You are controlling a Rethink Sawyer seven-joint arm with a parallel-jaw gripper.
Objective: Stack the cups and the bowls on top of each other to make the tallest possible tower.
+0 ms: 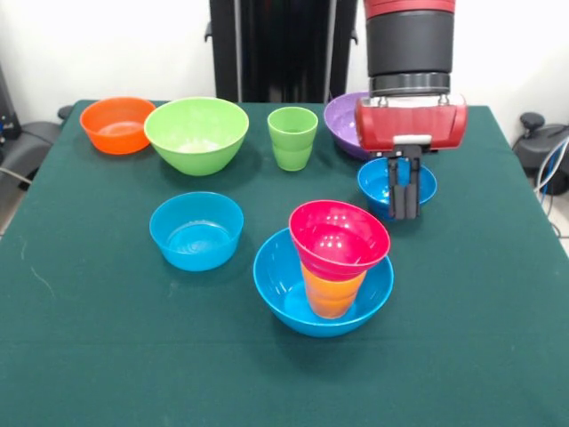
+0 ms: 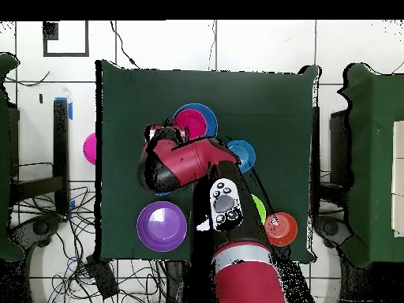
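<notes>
The tower stands near the front middle: a large blue bowl (image 1: 283, 286) holds an orange-yellow cup (image 1: 331, 294), and a pink-red bowl (image 1: 339, 238) sits tilted on that cup. From above, the pink-red bowl (image 2: 192, 122) shows inside the blue rim. My gripper (image 1: 404, 212) hangs to the tower's right, in front of a small blue bowl (image 1: 375, 184), with its fingers close together and nothing between them. A light green cup (image 1: 292, 138) stands upright further back. A second small blue bowl (image 1: 196, 230) sits left of the tower.
Along the back are a small orange bowl (image 1: 117, 124), a large lime green bowl (image 1: 196, 133) and a purple bowl (image 1: 341, 120) partly behind my arm. The purple bowl (image 2: 162, 226) shows whole from above. A pink object (image 2: 89, 147) lies off the table's edge.
</notes>
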